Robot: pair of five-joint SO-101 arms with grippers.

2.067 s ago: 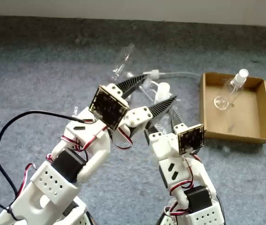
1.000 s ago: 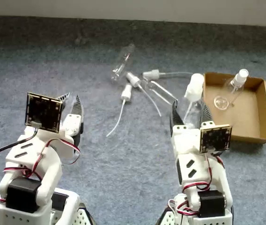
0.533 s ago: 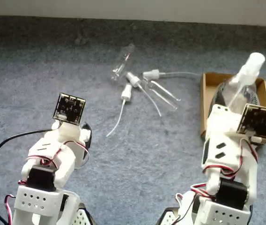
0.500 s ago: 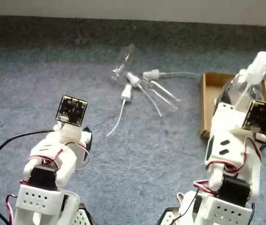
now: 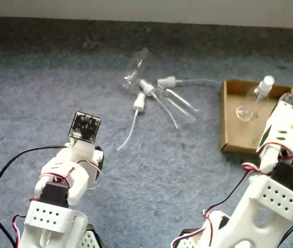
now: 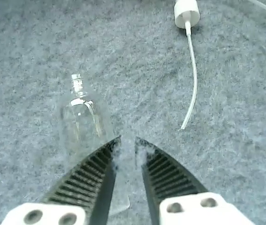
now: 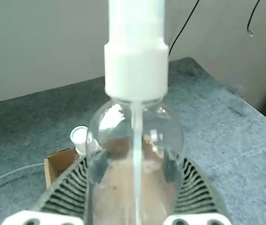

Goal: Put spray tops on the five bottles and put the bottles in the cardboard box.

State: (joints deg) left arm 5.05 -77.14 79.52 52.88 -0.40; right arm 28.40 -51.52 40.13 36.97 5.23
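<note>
Right jaws carried bottle (image 7: 135, 161) to cardboard box (image 5: 235, 135).

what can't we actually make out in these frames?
High view: right gripper with its capped bottle cut by the right edge; height over the cardboard box unclear.
High view: right arm hides the cardboard box's near right corner.
Left wrist view: left gripper covers the uncapped bottle's base; contact unclear.
High view: pile of clear bottles overlaps; count uncertain.

You have a clear bottle (image 7: 135, 183) with a white spray top (image 7: 136, 61), a plain tan cardboard box (image 5: 223, 121), a mottled grey table (image 5: 177, 175), white arms (image 5: 66, 178), a black cable (image 5: 33, 150), and ribbed black fingers (image 6: 88, 178) on the left gripper (image 6: 127, 140).
</note>
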